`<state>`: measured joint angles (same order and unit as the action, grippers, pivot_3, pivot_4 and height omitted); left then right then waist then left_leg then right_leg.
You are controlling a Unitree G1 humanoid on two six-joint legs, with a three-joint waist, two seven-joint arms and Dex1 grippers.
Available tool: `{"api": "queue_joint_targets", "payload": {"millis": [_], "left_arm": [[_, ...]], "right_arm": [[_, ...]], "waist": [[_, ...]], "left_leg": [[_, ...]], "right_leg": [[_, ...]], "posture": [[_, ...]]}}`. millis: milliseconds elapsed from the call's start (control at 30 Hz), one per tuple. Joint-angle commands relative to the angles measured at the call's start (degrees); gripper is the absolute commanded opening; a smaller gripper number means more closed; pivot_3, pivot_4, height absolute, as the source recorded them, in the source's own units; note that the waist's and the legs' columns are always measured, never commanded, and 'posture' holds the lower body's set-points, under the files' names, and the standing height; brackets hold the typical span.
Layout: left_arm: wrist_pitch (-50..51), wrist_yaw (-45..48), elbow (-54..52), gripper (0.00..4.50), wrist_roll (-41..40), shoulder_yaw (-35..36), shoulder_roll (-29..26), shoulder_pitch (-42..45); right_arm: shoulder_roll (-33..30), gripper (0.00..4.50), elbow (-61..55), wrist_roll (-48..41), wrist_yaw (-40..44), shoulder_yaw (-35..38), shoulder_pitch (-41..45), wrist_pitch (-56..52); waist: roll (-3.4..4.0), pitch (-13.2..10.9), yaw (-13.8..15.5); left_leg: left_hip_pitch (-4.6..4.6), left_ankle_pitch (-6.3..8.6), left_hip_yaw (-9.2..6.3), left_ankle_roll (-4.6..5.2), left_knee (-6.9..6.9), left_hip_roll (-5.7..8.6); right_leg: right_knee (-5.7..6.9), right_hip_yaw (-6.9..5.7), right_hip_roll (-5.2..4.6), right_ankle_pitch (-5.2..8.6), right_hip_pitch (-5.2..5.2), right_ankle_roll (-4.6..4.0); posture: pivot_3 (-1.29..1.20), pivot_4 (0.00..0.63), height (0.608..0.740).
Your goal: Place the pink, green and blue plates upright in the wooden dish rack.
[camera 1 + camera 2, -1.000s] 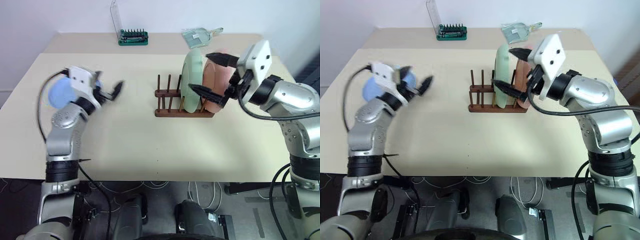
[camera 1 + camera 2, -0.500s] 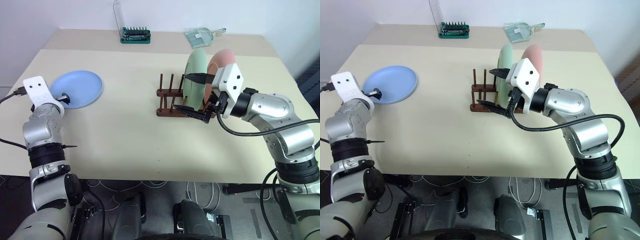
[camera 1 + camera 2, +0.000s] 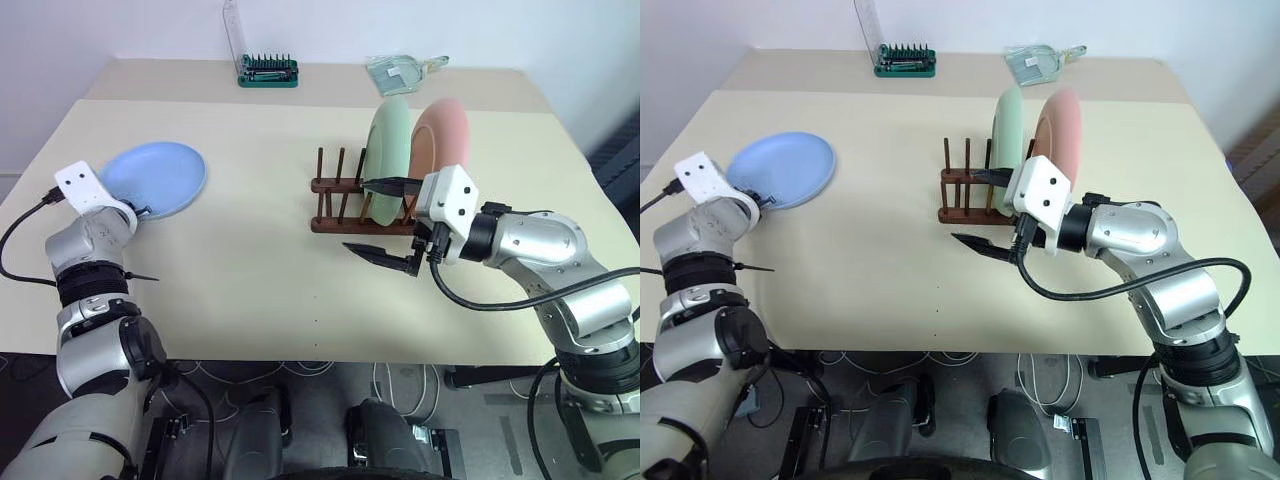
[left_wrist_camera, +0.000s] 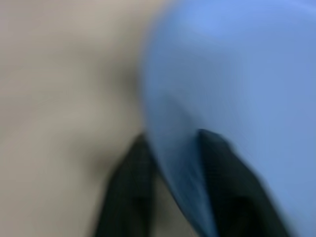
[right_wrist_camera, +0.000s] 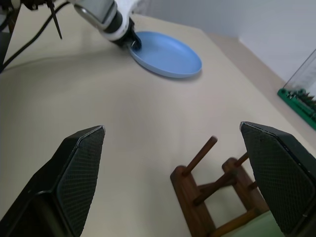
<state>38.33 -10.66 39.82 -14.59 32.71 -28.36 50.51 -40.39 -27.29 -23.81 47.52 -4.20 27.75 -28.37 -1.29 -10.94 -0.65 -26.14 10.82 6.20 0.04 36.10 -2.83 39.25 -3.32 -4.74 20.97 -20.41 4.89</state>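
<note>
The green plate (image 3: 386, 148) and pink plate (image 3: 440, 148) are standing up in the rack (image 3: 345, 208). The blue plate (image 3: 155, 178) is lying on the desk (image 3: 260, 280), left fingers (image 5: 134, 43) pinching its rim. The right gripper (image 3: 385, 218) is hanging open near the rack. One plate left.

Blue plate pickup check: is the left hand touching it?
Touching. The left wrist view shows the left hand with a finger on each side of the blue plate rim.
</note>
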Motion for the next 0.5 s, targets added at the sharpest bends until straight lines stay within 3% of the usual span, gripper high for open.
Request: {"api": "queue_joint_targets", "payload": {"millis": [33, 200, 500], "left_arm": [[-0.30, -0.87, -0.12, 0.06, -0.69, -0.06, -0.23, 0.49], [-1.37, 1.29, -3.91, 0.06, -2.66, -0.63, 1.06, -0.04], [-6.78, 11.48, -28.83, 0.06, -8.75, -5.62, 7.61, -2.51]], "right_arm": [[-0.43, 4.50, -2.20, 0.00, -0.15, 1.29, 0.25, 0.31], [-0.31, 4.50, -1.75, 0.71, -0.17, 0.79, 0.91, 0.62], [2.40, 4.50, 4.58, 13.34, -3.12, -7.31, 10.34, 6.23]], "waist": [[-0.01, 0.01, 0.04], [-0.02, 0.02, 0.08], [-0.11, 0.00, -0.32]], "left_leg": [[0.00, 0.00, 0.00, 0.00, 0.00, 0.00], [0.00, 0.00, 0.00, 0.00, 0.00, 0.01], [-0.02, -0.03, 0.00, -0.05, 0.04, 0.00]], "right_leg": [[0.00, 0.00, 0.00, 0.00, 0.01, 0.00], [0.00, 0.00, 0.01, 0.00, 0.01, 0.00], [0.01, 0.01, 0.06, -0.01, -0.01, 0.02]], "posture": [[0.00, 0.150, 0.732], [0.00, 0.150, 0.732], [0.00, 0.150, 0.732]]}}
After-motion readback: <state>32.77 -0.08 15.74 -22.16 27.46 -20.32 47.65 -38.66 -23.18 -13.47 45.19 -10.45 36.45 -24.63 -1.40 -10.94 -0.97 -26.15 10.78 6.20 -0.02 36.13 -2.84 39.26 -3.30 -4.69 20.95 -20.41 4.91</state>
